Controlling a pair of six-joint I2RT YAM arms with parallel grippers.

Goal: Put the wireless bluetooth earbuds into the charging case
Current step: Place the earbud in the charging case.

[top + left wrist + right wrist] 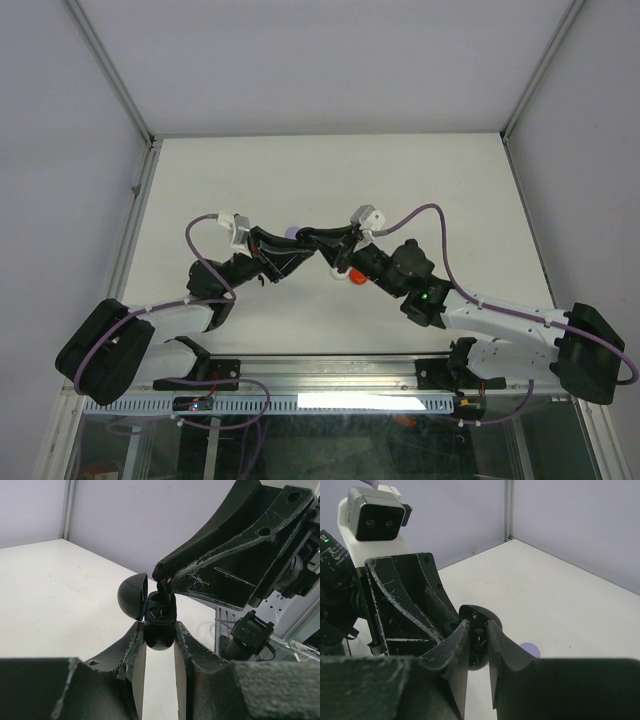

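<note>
- Insertion is the step in hand: the two arms meet above the middle of the table (400,170).
- Left gripper (159,627) is clamped on the lower shell of the black charging case (160,637). It holds the case upright, with the domed lid (131,597) swung open to one side.
- Right gripper (476,630) meets it from the right, fingers closed to a narrow gap on the black earbud (163,586). The bud sits at the mouth of the case, seemingly part-way into its socket; how deep is hidden.
- Next move, as I judge it, is a short, straight push along the socket. The right fingers then need to part without tugging the bud out, while the left grip holds firm.
- A purple round case (530,650) lies on the table just beside the meeting point, and a red item (357,277) shows under the right wrist.
</note>
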